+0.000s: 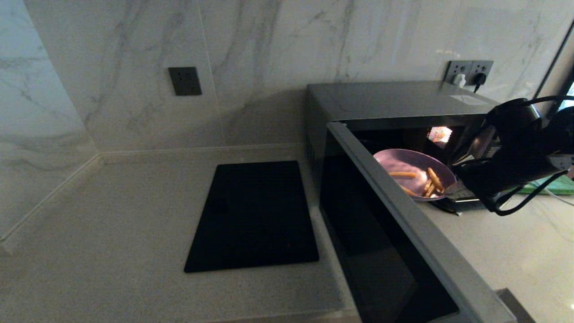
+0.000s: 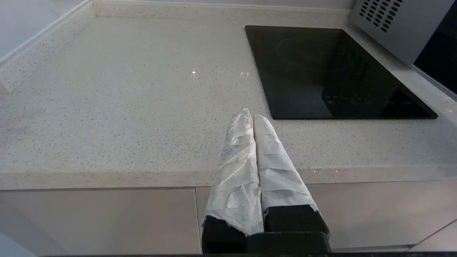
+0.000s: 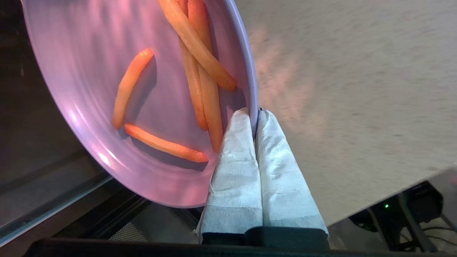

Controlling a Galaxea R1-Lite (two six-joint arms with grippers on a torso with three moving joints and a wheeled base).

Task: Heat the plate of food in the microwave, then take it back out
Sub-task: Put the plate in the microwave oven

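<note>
Plate of food (image 3: 107, 107) rim pinched in right end effector (image 3: 254, 116), at microwave (image 1: 394, 103) mouth

Microwave (image 1: 385, 101) door cut off by head view's bottom edge; control panel hidden behind right arm. Plate of food (image 3: 107, 92) cropped at wrist view's top. Green board (image 1: 554, 185) mostly hidden.

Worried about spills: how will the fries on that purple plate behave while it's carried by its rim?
The right gripper pinches only the plate's edge, so it may sag or tilt. The fries lie loose on a smooth, glossy surface and would probably slide towards the low side.
</note>
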